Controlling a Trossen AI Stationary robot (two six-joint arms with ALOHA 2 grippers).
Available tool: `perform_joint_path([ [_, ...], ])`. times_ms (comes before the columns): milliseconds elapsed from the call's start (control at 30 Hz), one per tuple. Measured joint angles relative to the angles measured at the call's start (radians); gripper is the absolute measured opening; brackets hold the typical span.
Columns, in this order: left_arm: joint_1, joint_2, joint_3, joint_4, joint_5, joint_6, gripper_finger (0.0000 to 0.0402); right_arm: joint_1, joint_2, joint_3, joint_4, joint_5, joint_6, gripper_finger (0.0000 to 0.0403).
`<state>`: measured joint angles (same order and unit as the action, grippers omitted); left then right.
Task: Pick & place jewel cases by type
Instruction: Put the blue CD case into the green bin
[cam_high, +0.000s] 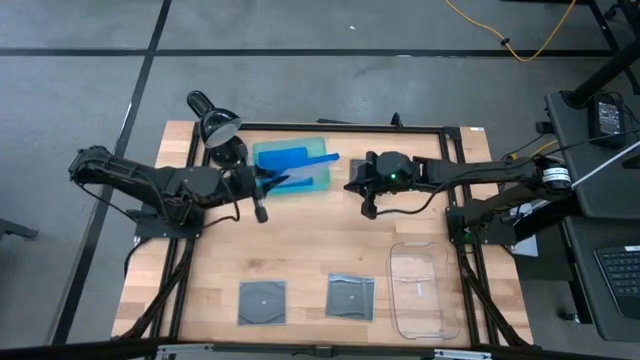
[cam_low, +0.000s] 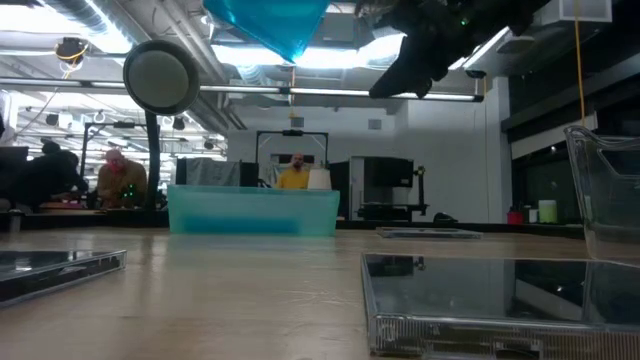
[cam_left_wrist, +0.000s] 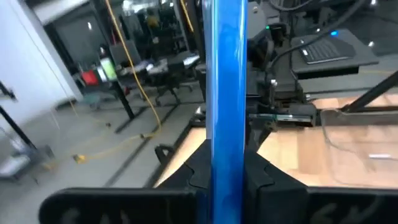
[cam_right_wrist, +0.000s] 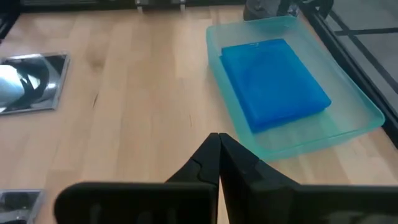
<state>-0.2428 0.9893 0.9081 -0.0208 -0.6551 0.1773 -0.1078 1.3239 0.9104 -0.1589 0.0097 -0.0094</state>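
Jewel cases sorted by kind, with a blue case (cam_high: 312, 163) in hand: pinched at one end by the left gripper (cam_high: 266, 185), raised off the table (cam_high: 300, 240) and tilted on edge above the green tray (cam_high: 322, 183). Right gripper (cam_high: 369, 208) closed on nothing, hovering just beside that tray.

To finish well:
- Roll the wrist to bring the held case flat before going down.
- Line up the long side with the tray's long side.
- Lower squarely onto the blue case in the tray (cam_high: 280, 155), never across the rim.
- Let go only once supported, to avoid a likely bounce or skid on hard plastic.
- Lift straight up afterwards, without dragging the stack.
- Keep clear of the right arm close by.

Count:
- Blue cases: two plainly seen, one held and one in the tray. Possibly a third hidden beneath the one in the tray, judging by the thick look from the right wrist, but hard to tell.
- Grey-clear square cases: three. Two (cam_high: 262, 302) (cam_high: 351, 296) near the table's front edge, and one (cam_high: 354, 184) beside the green tray, under the right gripper.
- Trays: two, the green tray and a clear tray (cam_high: 420, 318).
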Motion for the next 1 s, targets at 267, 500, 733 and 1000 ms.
perform_joint_path([
  [267, -0.063, 0.017, 0.08, -0.008, -0.126, 0.271, 0.0024, 0.001, -0.006, 0.0, 0.016, -0.003, 0.016, 0.001],
  [500, -0.13, 0.017, 0.177, -0.012, -0.243, 0.478, 0.0024, 0.002, -0.02, 0.0, 0.041, -0.012, 0.032, 0.001],
  [733, -0.2, 0.026, 0.203, -0.01, -0.402, 0.694, 0.0024, 0.002, -0.063, 0.0, 0.06, -0.054, -0.004, 0.001],
  [1000, -0.228, 0.09, 0.203, 0.003, -0.615, 0.921, 0.0024, 0.003, -0.118, 0.001, 0.122, -0.109, -0.025, 0.001],
])
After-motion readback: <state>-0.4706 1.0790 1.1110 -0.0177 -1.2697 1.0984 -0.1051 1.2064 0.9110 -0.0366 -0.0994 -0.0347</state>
